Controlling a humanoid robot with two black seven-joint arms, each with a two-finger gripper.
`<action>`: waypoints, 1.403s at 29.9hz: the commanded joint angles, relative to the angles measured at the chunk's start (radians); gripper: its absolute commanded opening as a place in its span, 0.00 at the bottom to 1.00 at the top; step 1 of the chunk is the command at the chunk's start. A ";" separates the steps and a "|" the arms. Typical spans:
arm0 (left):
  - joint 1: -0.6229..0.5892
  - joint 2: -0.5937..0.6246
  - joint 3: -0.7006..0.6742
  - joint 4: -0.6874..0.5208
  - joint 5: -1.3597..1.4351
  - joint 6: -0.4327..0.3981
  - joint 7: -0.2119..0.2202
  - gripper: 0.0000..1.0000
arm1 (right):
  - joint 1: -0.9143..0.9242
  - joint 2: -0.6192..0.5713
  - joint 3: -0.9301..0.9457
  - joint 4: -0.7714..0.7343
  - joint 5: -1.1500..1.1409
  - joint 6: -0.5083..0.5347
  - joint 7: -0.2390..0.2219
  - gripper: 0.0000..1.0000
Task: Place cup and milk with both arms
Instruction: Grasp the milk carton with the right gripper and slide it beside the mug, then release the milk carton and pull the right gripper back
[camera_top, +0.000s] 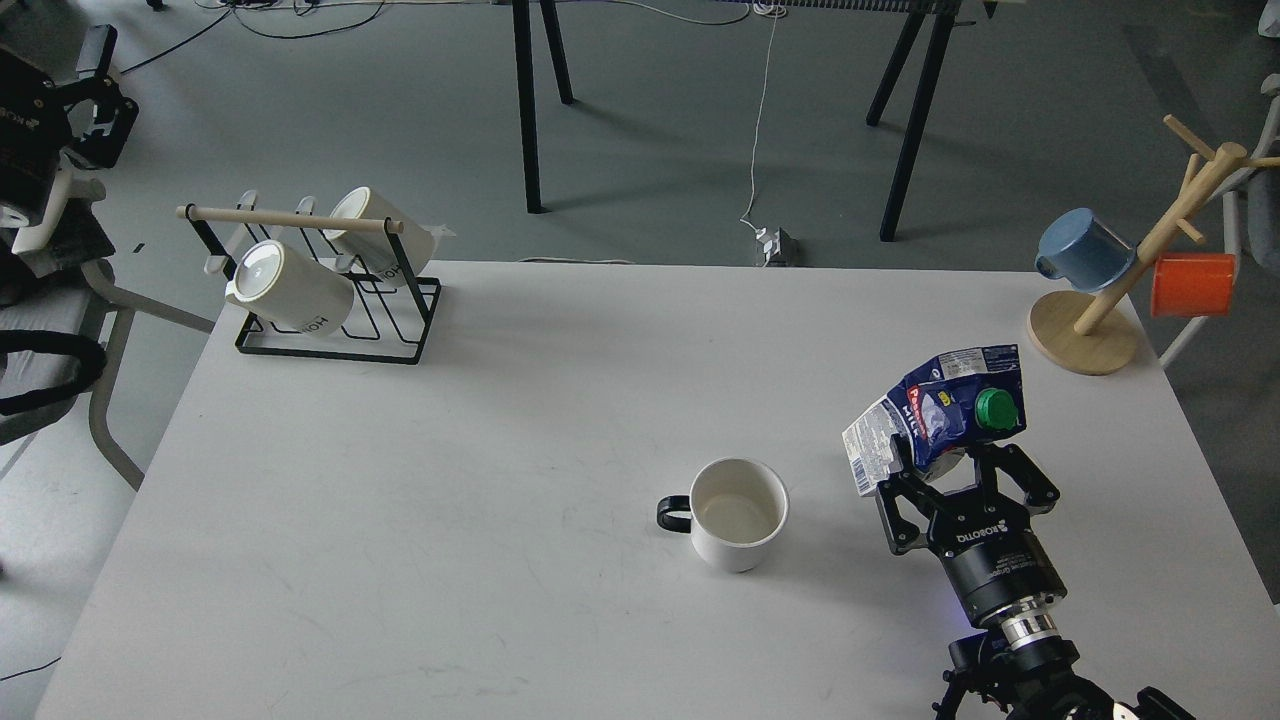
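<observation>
On the white surface (400, 520), a black wire rack (330, 300) at the far left carries two cream mugs. Near the middle the cup (738, 512) stands upright, handle pointing left, touched by nothing. Just right of it, the right end effector (950, 470) grips the milk (940, 415) from below, the carton tilted with its green cap facing right. The right arm rises from the lower edge. The left end effector is at the far upper left, off the table.

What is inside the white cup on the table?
The cup stands upright, and its pale beige inside looks empty down to the bottom. The near inner wall is hidden by the rim, so that part cannot be checked.
</observation>
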 joint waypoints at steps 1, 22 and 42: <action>0.000 0.004 0.002 0.000 0.001 0.000 0.001 1.00 | 0.015 0.081 -0.036 -0.028 -0.053 0.000 0.000 0.62; 0.019 0.003 0.002 0.001 0.001 -0.003 0.000 1.00 | 0.011 0.115 -0.070 -0.110 -0.092 0.000 0.002 0.75; 0.017 0.003 0.002 0.001 0.001 -0.002 0.001 1.00 | -0.029 0.112 -0.072 -0.113 -0.090 0.000 0.000 0.98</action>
